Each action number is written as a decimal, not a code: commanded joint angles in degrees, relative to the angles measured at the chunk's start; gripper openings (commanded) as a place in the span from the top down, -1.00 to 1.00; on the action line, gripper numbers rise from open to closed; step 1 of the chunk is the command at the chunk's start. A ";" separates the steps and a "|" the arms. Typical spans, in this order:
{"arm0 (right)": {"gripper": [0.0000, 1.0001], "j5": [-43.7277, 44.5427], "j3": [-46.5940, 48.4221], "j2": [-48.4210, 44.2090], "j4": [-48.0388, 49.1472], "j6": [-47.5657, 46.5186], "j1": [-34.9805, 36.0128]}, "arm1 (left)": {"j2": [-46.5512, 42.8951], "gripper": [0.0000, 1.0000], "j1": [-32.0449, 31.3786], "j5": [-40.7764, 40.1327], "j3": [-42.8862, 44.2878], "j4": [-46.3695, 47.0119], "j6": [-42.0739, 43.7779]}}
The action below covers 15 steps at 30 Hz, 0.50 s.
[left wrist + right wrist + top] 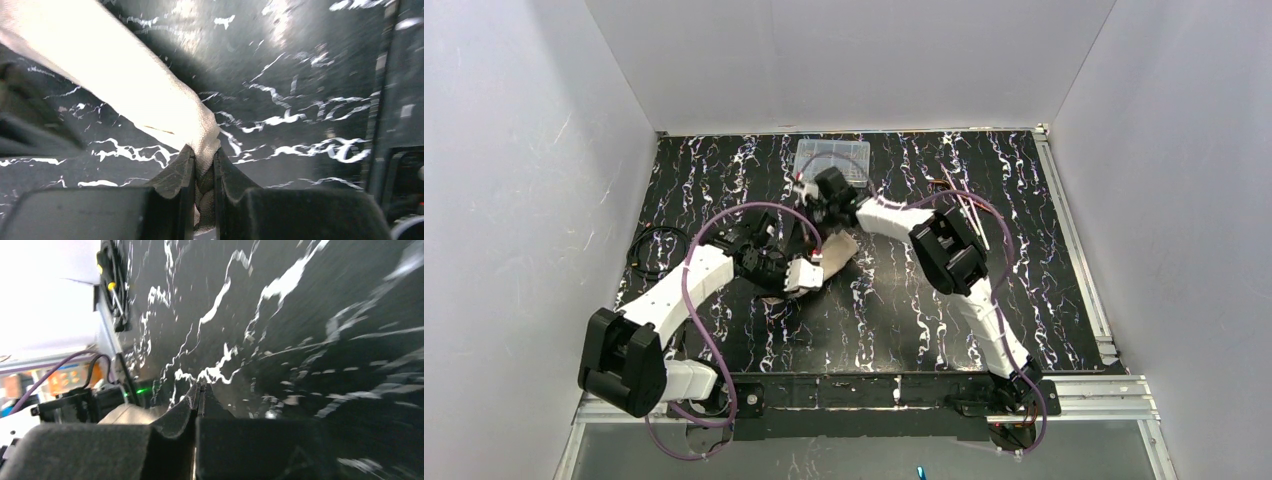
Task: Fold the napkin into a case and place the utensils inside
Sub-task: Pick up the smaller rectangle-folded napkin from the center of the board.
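The napkin (150, 95), soft beige woven cloth, runs as a thick rumpled band from upper left to bottom centre of the left wrist view, its end pinched in the left tool (204, 165); the right tool (200, 390) is pressed together, empty; the worktop (894, 310) is glossy black, veined white; plain white walls (854, 60) enclose it.

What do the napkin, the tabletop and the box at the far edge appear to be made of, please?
The napkin: woven cloth, matte beige; its weave shows where it bunches. The tabletop: a glossy black sheet with white marble-like veins, perhaps laminate; it reflects light. The box: clear plastic, apparently; the dark top shows through.
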 commanded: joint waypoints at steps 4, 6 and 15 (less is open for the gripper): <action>0.83 5.24 8.58 -3.99 -19.78 -22.02 -7.08 | 0.87 1.00 -0.75 20.83 15.26 -21.21 -15.86; 0.87 4.05 7.01 -4.26 -21.91 -24.09 -7.75 | 0.46 1.00 -0.78 27.59 17.63 -21.18 -20.23; 0.97 2.73 -20.71 -21.62 -11.20 -17.79 -13.89 | 1.75 1.00 -1.59 46.83 16.01 -4.80 -53.13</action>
